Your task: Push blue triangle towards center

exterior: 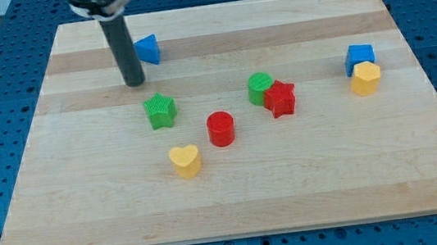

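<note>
The blue triangle (148,50) lies near the view's top, left of the middle of the wooden board (235,195). My tip (135,83) rests on the board just below and to the left of the blue triangle, a short gap apart from it. The dark rod rises from the tip to the view's top edge.
A green star (160,111) lies just below my tip. A red cylinder (221,128) and a yellow heart (185,160) sit lower. A green cylinder (261,88) touches a red star (280,99). A blue cube (359,58) touches a yellow block (365,78) at the right.
</note>
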{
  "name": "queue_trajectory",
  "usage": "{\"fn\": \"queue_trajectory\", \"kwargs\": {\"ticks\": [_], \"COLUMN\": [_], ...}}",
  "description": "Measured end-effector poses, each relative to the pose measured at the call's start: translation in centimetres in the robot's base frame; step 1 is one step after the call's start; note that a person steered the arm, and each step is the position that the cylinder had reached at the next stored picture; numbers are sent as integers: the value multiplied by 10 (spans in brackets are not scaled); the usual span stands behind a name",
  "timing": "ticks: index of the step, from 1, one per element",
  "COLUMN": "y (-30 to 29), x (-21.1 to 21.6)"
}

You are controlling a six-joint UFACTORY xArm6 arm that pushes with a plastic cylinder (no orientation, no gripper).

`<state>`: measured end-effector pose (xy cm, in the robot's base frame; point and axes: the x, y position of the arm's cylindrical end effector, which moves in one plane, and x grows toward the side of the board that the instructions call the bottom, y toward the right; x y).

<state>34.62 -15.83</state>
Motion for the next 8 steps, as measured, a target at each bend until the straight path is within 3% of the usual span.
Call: {"fn": "queue_trajectory", "kwargs": {"ticks": [1,3,8], "y": [-24,-16,101], "x": [-36,-62,-23]}}
